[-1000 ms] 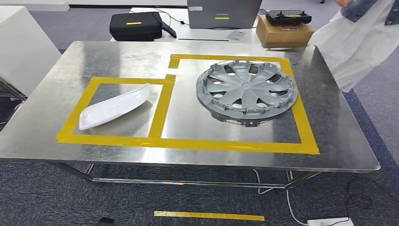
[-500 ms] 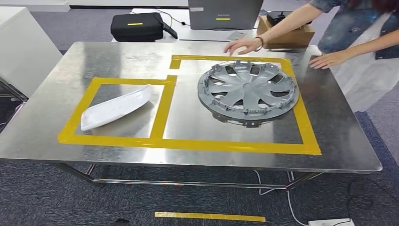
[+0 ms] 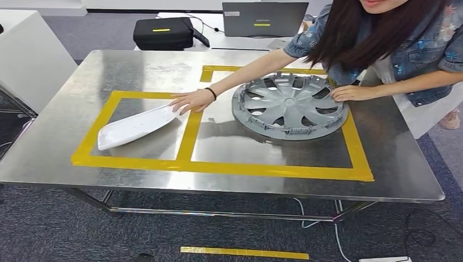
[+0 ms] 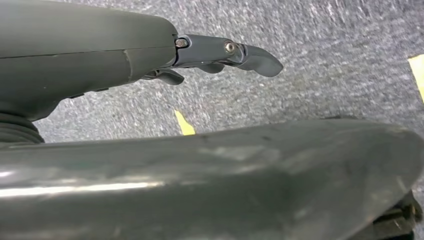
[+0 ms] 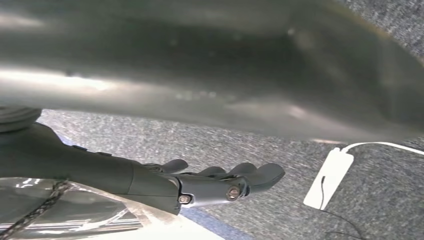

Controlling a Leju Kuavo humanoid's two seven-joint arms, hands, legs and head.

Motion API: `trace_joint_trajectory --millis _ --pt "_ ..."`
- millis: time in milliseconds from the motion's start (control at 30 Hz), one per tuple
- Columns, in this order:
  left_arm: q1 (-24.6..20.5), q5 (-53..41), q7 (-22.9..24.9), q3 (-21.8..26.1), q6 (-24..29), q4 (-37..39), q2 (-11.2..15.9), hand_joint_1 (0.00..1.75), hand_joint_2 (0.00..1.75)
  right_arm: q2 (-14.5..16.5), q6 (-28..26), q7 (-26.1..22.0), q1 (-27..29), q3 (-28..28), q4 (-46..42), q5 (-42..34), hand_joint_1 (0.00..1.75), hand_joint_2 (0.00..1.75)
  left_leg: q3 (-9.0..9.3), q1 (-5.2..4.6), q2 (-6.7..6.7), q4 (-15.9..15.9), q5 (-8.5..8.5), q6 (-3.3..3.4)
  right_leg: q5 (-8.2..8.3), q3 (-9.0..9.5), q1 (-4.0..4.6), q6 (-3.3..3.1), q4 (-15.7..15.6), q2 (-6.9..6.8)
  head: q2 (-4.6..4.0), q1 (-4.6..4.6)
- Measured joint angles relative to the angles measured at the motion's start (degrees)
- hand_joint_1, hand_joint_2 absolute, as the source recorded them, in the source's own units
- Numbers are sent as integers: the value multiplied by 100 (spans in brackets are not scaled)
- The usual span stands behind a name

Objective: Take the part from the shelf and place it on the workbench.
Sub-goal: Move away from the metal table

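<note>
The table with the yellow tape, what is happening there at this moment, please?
A person leans over the steel table. One hand touches the white part in the smaller taped frame; the other hand rests on the rim of the grey wheel cover in the larger frame. The robot handles nothing: its left hand and right hand hang over the carpet, holding nothing.

No legible text, small yellow-green mark on the grey laptop lid too blurred to read, white sticker at its corner unreadable, yellow strip on the black case bears no readable lettering
</note>
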Motion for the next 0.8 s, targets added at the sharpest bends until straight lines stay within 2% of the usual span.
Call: trace_joint_trajectory --millis 33,100,133,167,200,267,300,333,367,400,467,500,533,633,667,700,733,800 --pt "-2 -1 -8 1 -2 0 -2 0 0 1 2 1 -4 -3 1 4 0 0 -7 -8 -7 19 10 -41 12 49 8 -33 -106 18 0 -1" --pt "-3 -4 -19 2 6 2 -3 0 0 3 3 2 1 -15 4 17 0 0 -21 -13 -16 39 40 -111 21 -16 17 -124 -92 36 0 -6" --pt "-1 -7 -21 2 11 2 -3 0 0 4 3 2 3 -22 6 24 0 0 -40 -5 -16 65 14 -142 27 -48 14 -172 -98 28 0 -8" --pt "1 -11 -22 2 15 3 -3 0 0 5 2 1 5 -29 7 29 0 0 -77 2 -13 155 -89 -171 50 -78 11 -222 -99 17 0 -17" --pt "2 -15 -23 3 18 4 -3 0 0 6 2 1 7 -34 8 34 0 0 -152 7 -9 362 -276 -198 80 -102 8 -271 -103 2 0 -25" --pt "-1 -22 -28 2 18 5 -3 0 0 5 2 1 9 -40 8 44 0 0 -389 14 0 1092 -792 -238 140 -154 32 -335 -98 -28 0 -40" --pt "-1 -22 -29 3 18 5 -3 0 0 5 2 1 11 -42 8 48 0 0 -489 16 2 1455 -983 -243 170 -182 50 -350 -93 -40 0 -40" --pt "1 -22 -30 3 19 5 -3 0 0 4 2 2 13 -44 9 50 0 0 -517 16 3 1674 -1064 -235 198 -213 69 -358 -87 -48 0 -40" --pt "4 -22 -31 3 19 5 -3 0 0 4 2 2 14 -44 9 56 0 0 -442 11 4 1676 -1025 -214 222 -244 90 -361 -81 -52 0 -41" --pt "5 -22 -32 3 19 5 -3 0 0 4 2 2 14 -45 10 61 0 0 -258 3 4 1441 -885 -177 241 -265 111 -364 -77 -54 0 -40" --pt "-2 -21 -40 4 20 5 9 0 0 17 3 2 10 -45 12 73 0 0 271 -41 4 598 -579 -33 272 -289 151 -360 -71 -57 0 -36" --pt "-8 -19 -46 5 21 5 15 0 0 25 3 3 7 -45 14 76 0 0 475 -65 7 236 -492 27 292 -300 156 -347 -70 -57 0 -34" --pt "-16 -17 -52 6 23 6 21 0 0 33 4 5 5 -46 17 79 0 0 589 -92 10 10 -459 71 314 -315 155 -325 -68 -61 0 -32" --pt "-25 -14 -59 8 26 7 14 0 0 38 3 8 3 -48 21 80 0 0 594 -111 22 -158 -393 92 367 -356 129 -223 -68 -68 0 -33" --pt "-29 -14 -60 8 26 7 9 0 0 37 2 8 5 -49 21 80 0 0 577 -97 31 -202 -348 108 303 -391 126 -190 -18 -60 0 -28" --pt "-35 -14 -62 8 27 7 5 0 0 36 2 7 6 -51 22 80 0 0 556 -80 39 -243 -295 128 160 -459 124 -163 128 -49 0 -14" --pt "-42 -14 -64 8 28 7 1 0 0 36 2 6 4 -53 23 80 0 0 522 -66 47 -263 -247 143 -57 -567 116 -139 395 -39 0 -2" --pt "-48 -18 -68 8 31 7 -3 0 0 37 2 5 4 -62 25 80 0 0 412 -70 52 -246 -179 160 -508 -829 102 -88 1136 -33 0 20"
